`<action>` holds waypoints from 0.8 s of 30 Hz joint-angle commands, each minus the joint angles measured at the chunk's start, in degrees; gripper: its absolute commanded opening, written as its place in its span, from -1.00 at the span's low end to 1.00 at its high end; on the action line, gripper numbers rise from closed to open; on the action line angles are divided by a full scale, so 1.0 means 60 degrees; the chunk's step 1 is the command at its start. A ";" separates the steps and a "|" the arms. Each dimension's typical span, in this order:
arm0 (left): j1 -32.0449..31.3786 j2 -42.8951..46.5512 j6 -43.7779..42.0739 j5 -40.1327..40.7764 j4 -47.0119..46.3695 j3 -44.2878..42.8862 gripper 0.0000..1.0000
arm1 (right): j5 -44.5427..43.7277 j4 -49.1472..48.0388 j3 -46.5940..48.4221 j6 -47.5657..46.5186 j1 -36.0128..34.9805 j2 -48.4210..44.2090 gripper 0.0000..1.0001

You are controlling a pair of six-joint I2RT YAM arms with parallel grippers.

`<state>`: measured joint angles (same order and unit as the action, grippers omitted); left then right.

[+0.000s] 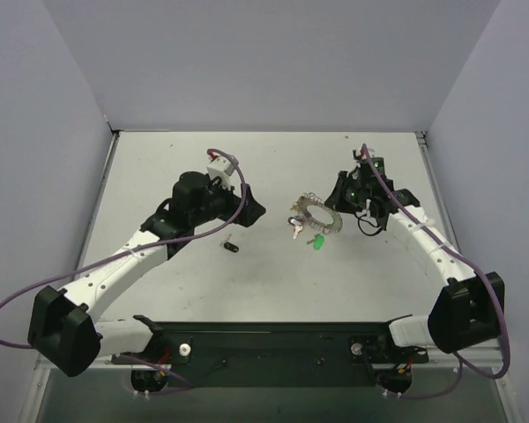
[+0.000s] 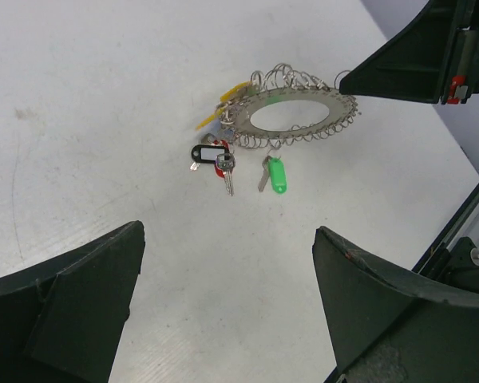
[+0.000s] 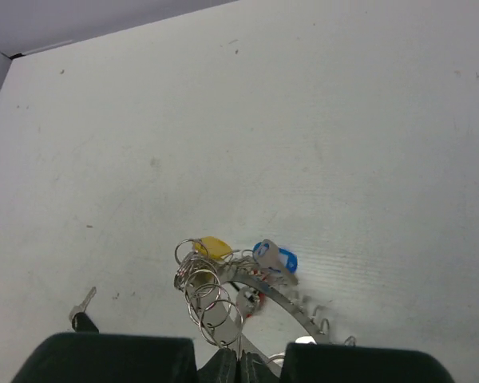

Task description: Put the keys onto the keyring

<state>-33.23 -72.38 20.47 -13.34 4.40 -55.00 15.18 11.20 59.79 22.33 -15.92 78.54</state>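
Observation:
The keyring (image 1: 332,225) is a large silvery hoop with small wire loops round its rim. My right gripper (image 1: 339,204) is shut on its right edge and holds it well above the table; it also shows in the right wrist view (image 3: 239,369). Yellow (image 2: 233,93), black (image 2: 207,152), red (image 2: 223,163) and green (image 2: 278,175) keys hang at the hoop's rim (image 2: 247,128). A blue tag (image 3: 278,257) hangs there too. A loose black key (image 1: 231,247) lies on the table, below my left gripper (image 1: 255,211), which is open and empty, left of the hoop.
The white table (image 1: 185,291) is walled by grey panels on three sides. A black rail (image 1: 264,339) with both arm bases runs along the near edge. The loose black key also shows in the right wrist view (image 3: 81,309).

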 commanded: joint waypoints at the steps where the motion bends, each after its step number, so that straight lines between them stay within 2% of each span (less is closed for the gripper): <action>1: -0.0027 0.0958 -0.0072 -0.0178 -0.1392 0.0362 0.93 | 0.0936 -0.0167 0.0142 -0.0832 -0.0129 -0.0990 -1.00; 7: -0.0042 0.1472 -0.0160 -0.0791 -0.1657 0.0291 0.94 | 0.2417 -0.0182 0.0406 -0.1567 -0.0407 -0.1678 -1.00; 13: -0.0042 0.1677 -0.0233 -0.1831 -0.1891 0.0188 0.93 | 0.3241 -0.0460 0.0143 -0.2578 -0.0831 -0.2455 -1.00; 20: -0.0071 0.1502 -0.0320 -0.3253 -0.2228 -0.0061 0.93 | 0.4573 -0.1105 -0.0253 -0.2915 -0.1184 -0.3070 -1.00; 24: -0.0188 0.1385 -0.0525 -0.3971 -0.2301 -0.0222 0.93 | 0.5977 -0.1485 -0.0253 -0.2930 -0.1316 -0.3217 -1.00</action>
<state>-33.52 -63.81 19.44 -30.17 -5.34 -52.69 40.29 9.08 57.84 6.33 -23.00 61.21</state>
